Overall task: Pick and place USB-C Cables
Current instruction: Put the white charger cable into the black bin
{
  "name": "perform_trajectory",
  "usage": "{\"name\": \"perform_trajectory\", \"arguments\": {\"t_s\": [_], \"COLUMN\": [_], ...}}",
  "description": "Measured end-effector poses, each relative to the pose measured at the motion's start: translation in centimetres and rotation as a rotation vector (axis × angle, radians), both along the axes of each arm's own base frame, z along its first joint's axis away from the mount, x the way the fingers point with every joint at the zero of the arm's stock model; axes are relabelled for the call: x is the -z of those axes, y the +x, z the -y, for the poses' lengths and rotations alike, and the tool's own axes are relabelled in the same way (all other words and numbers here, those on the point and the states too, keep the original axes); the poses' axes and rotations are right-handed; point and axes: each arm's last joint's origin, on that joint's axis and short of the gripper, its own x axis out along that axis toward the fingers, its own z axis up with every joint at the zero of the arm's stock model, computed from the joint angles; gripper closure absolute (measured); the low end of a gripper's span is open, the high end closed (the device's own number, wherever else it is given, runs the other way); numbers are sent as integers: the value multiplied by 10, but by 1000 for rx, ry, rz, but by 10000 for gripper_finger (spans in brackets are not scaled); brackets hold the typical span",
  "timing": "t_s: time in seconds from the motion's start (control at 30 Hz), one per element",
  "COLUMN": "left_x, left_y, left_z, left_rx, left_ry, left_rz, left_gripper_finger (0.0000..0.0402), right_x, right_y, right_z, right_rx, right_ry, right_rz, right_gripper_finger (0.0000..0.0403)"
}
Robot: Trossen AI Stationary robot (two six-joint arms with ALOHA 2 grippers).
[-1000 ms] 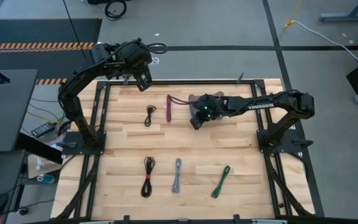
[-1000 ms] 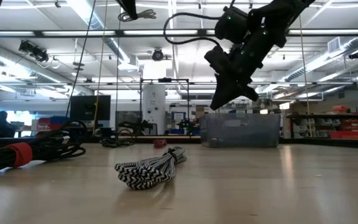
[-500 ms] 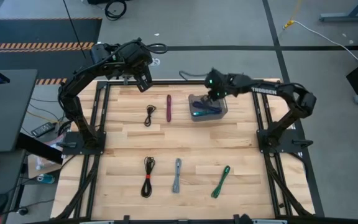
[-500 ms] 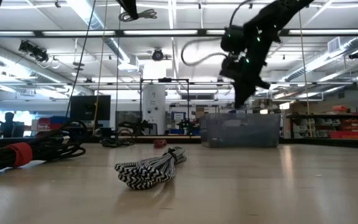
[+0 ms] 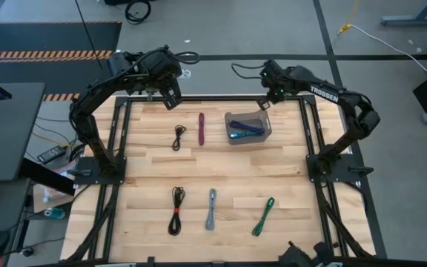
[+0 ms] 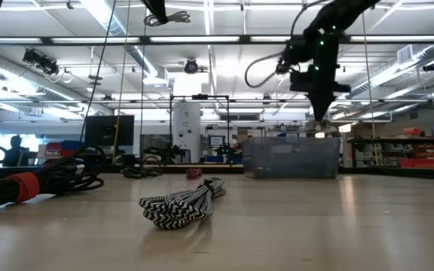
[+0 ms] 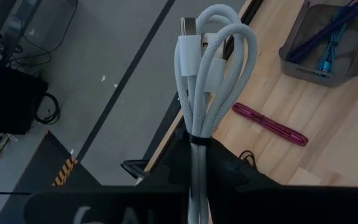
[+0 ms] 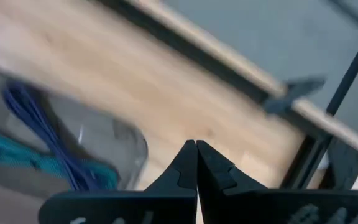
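My left gripper [image 5: 170,95] hangs high over the table's far left edge, shut on a white USB-C cable bundle [image 7: 205,68]. My right gripper [image 5: 264,104] is shut on nothing and hovers just beyond the far right corner of the translucent bin [image 5: 247,126], which holds a purple cable [image 5: 249,127] and a teal one [image 5: 236,135]. Lying flat on the table are a maroon cable [image 5: 201,127], a small black one [image 5: 179,138], a black one with a red tie [image 5: 176,211], a grey one [image 5: 211,208] and a green one [image 5: 264,216]. My left gripper pinches the white bundle between its two fingers at the end by the dark tie [image 7: 196,142]. The fingers lie along the bundle, slanting down toward the table. The looped end and a plug [image 7: 187,37] stick out past the fingertips, lifted clear of the table.
The dark frame rail [image 5: 221,97] runs along the table's far edge under both grippers. Bare wood lies between the far cables and the near row. In the low view the striped grey cable [image 6: 183,205] lies in front of the bin [image 6: 291,156].
My right gripper has left the spot over the bin, swinging toward the table's far right edge and rising, and it has tipped to point more steeply down. It stays shut. The bin, hidden under that arm before, now shows.
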Motion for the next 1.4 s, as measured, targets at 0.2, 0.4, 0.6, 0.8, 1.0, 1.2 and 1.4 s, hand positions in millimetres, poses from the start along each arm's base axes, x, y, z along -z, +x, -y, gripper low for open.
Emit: {"name": "perform_trajectory", "arguments": {"t_s": [0.2, 0.4, 0.6, 0.8, 1.0, 1.2, 1.4], "left_x": [0, 0, 0, 0, 0, 4, 17], "left_y": [0, 0, 0, 0, 0, 7, 23], "left_z": [0, 0, 0, 0, 0, 2, -1], "left_rx": [0, 0, 0, -1, -1, 32, 46], "left_ry": [0, 0, 0, -1, -1, -38, -60], "left_rz": [0, 0, 0, 1, 1, 0, -39], "left_gripper_finger": [375, 375, 375, 375, 375, 375, 375], "right_x": [30, 65, 91, 100, 101, 65, -42], "right_y": [-8, -10, -7, 10, 18, 18, 12], "right_z": [-1, -10, -27, -48, -55, -50, -49], "right_rx": [18, 26, 20, -16, -45, -83, -135], "right_ry": [74, 141, 196, 217, 209, 146, -114], "right_rz": [3, 50, 76, 124, 143, 149, 363], "right_gripper_finger": [403, 403, 403, 403, 403, 403, 403]}}
